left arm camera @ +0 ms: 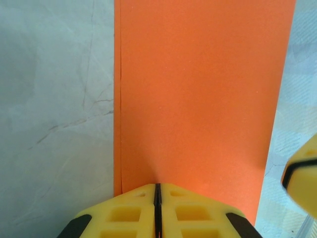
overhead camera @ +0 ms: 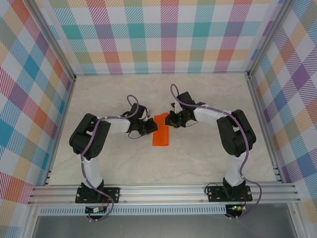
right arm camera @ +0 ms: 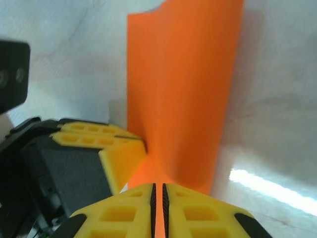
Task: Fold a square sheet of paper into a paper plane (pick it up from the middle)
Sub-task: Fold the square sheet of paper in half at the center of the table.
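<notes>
Currently the table (overhead camera: 99, 99) is carrying the square sheet of paper (overhead camera: 161, 131), lying as a narrow folded strip near its middle. The right gripper (right arm camera: 158, 185) is slightly open beside its right edge; the left gripper (left arm camera: 157, 185), fingers pressed together, is touching its left side.

Over the top we go: a pale, marble-veined surface (overhead camera: 198, 158), evenly lit, boxed in on three sides by pastel plaid walls: back wall (overhead camera: 163, 34), left wall (overhead camera: 25, 99), right wall (overhead camera: 297, 99). Silver metal posts (overhead camera: 49, 39) run along the corners, and slotted aluminium rails (overhead camera: 163, 191) cross the near edge. Up close, a bright streak of glare (right arm camera: 267, 191) lies on the surface.
</notes>
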